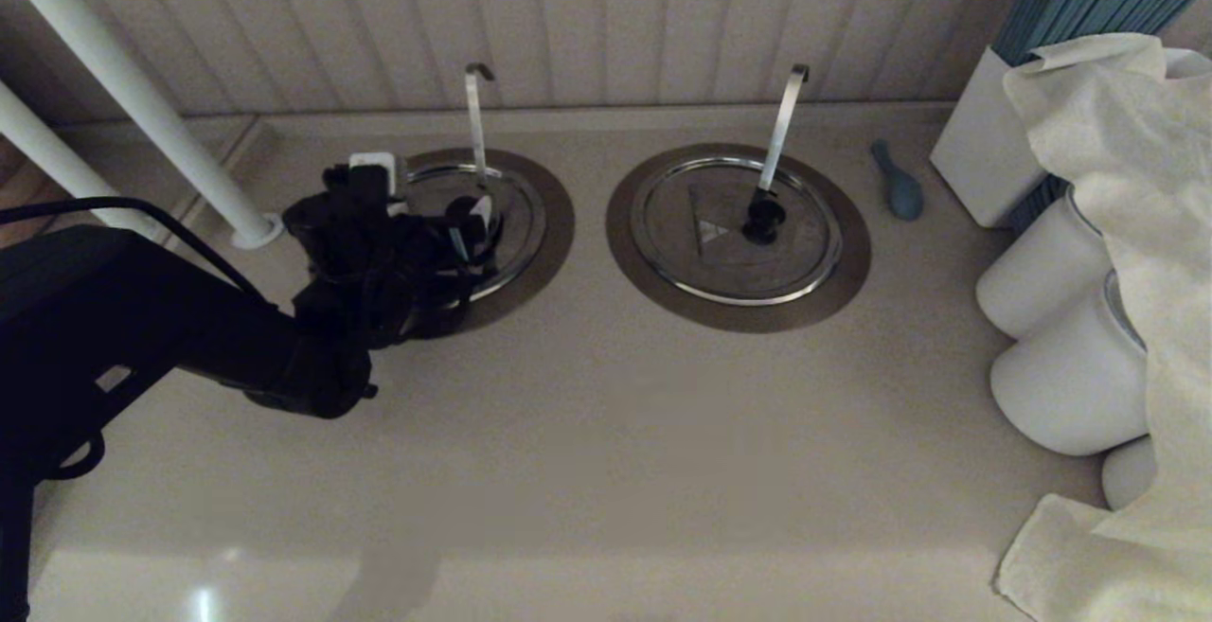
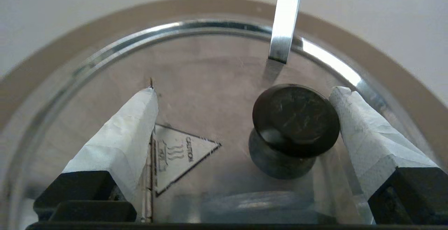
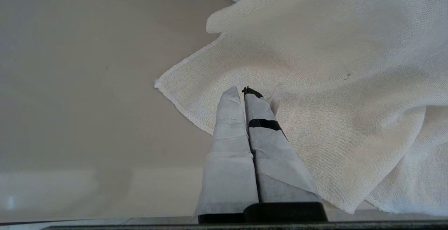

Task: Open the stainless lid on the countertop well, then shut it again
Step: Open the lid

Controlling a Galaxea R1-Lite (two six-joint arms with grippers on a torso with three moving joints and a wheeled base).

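The stainless lid (image 1: 519,215) lies flat in the countertop well, framed by the brushed-steel ring (image 1: 561,210), at the left of the head view. Its thin upright ladle handle (image 1: 473,120) rises through it. My left gripper (image 1: 466,224) hovers low over the lid, open. In the left wrist view the black knob (image 2: 295,118) stands between the taped fingers (image 2: 122,135), close against the one beside the rim. The triangle mark (image 2: 178,156) and fold line (image 2: 151,174) lie by the other finger. My right gripper (image 3: 241,90) is shut and empty over a white cloth (image 3: 332,65).
A twin lid (image 1: 701,253) with a slanted handle (image 1: 782,125) sits in its own ring to the right. Further right lie a blue utensil (image 1: 900,188), a white box of blue sticks (image 1: 985,149), white jars (image 1: 1042,281) and draped cloth (image 1: 1136,224). White poles (image 1: 142,101) stand far left.
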